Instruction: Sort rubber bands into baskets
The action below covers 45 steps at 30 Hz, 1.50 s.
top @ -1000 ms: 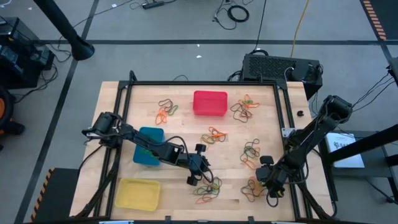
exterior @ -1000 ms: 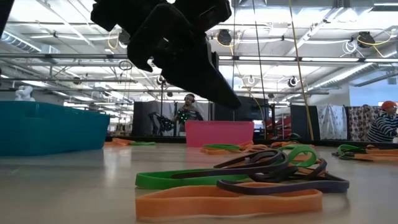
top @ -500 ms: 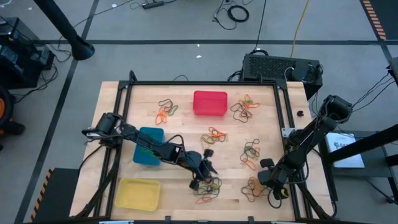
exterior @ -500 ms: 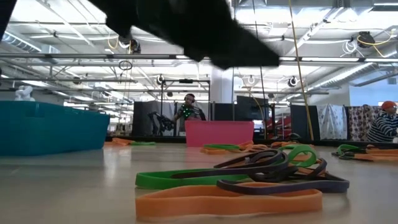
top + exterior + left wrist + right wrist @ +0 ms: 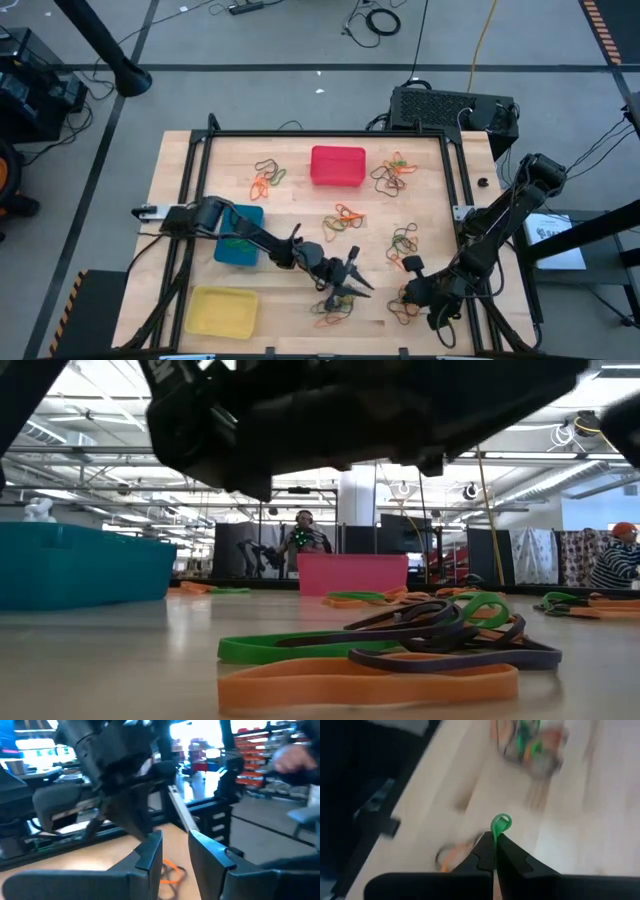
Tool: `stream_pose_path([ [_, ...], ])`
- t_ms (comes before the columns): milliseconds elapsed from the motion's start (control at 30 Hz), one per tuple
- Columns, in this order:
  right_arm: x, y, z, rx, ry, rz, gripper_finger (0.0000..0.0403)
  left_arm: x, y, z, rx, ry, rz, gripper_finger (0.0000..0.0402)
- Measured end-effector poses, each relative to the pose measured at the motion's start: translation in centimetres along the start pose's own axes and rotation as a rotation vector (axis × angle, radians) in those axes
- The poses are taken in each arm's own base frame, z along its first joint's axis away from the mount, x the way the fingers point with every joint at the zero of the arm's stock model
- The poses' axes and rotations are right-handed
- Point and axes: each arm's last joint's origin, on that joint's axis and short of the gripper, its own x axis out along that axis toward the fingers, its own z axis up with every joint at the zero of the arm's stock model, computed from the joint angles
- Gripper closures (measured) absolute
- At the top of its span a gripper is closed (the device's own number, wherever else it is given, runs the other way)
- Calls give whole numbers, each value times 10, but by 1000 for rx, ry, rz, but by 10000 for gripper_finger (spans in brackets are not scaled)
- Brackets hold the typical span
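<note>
Rubber bands in orange, green and dark lie in loose heaps on the wooden table, among them one near the front [image 5: 335, 305] and one at the near right [image 5: 408, 305]. The red basket [image 5: 337, 165] stands at the far middle, the blue basket [image 5: 238, 235] at the left and the yellow basket [image 5: 222, 310] at the near left. My left gripper [image 5: 358, 272] hangs level over the front heap, pointing right. It is open [image 5: 175, 851] with nothing between its fingers. My right gripper [image 5: 408, 268] is above the near-right heap, shut on a green rubber band [image 5: 501, 824]. My right gripper pinches the green rubber band between its two fingertips [image 5: 485, 851]. A short loop of the band [image 5: 502, 820] sticks out past the tips. The fingers slant down at the table, and the loop is clear of the wood. The fingers hide the rest of the band.
More band heaps lie at the far left [image 5: 267, 177], the far right [image 5: 392, 172], the middle [image 5: 347, 217] and the right [image 5: 403, 240]. A black frame rail [image 5: 325, 134] runs around the board. In the low view, bands [image 5: 400, 650] lie close in front, and people stand beyond the table.
My left gripper has tipped from pointing down to level and reached toward the table's right edge, rising over the front heap. My right gripper has risen from the near-right heap and shifted a little toward the left.
</note>
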Motion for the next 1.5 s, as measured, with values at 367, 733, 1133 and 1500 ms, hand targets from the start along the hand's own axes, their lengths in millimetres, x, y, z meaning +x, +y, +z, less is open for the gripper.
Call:
stream_pose_path([
  [367, 3, -12, 24, -108, -177, -47, 403, 20, 8, 10, -24, 39, 81, 299],
  [733, 7, -29, 30, -94, -176, -98, 403, 20, 6, 9, -30, 47, 33, 299],
  [1133, 7, -29, 29, -93, -164, -92, 402, 19, 10, 4, -14, 102, 31, 299],
  [1500, 7, -29, 29, -97, -163, -93, 402, 18, 12, 3, -15, 110, 31, 324],
])
